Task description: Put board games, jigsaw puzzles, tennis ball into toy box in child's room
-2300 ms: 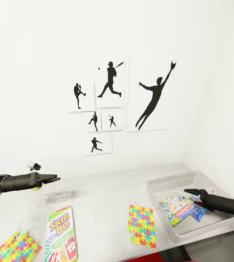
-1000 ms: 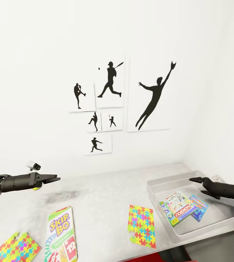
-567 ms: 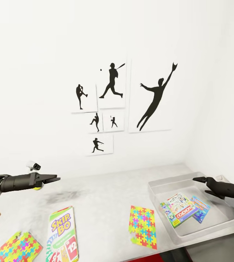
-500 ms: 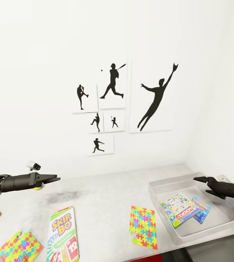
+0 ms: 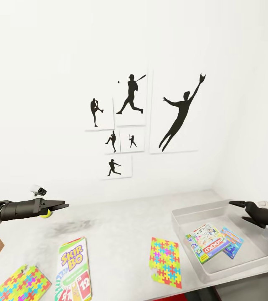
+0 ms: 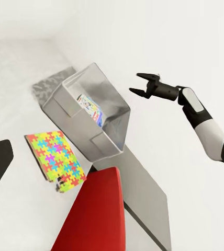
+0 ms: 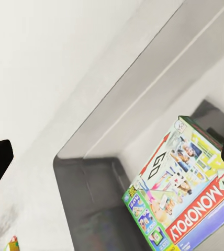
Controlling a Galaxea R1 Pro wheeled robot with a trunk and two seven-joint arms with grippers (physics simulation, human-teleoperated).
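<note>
A child's room in a home, rendered in simulation; 6 black baseball-silhouette posters (image 5: 144, 125) hang on the white wall; a light grey table (image 5: 117, 225) carries a SKIP-BO box (image 5: 72, 267), jigsaw puzzles (image 5: 165, 262) and a toy box (image 5: 192, 217) holding a MONOPOLY box (image 5: 208, 247).
</note>
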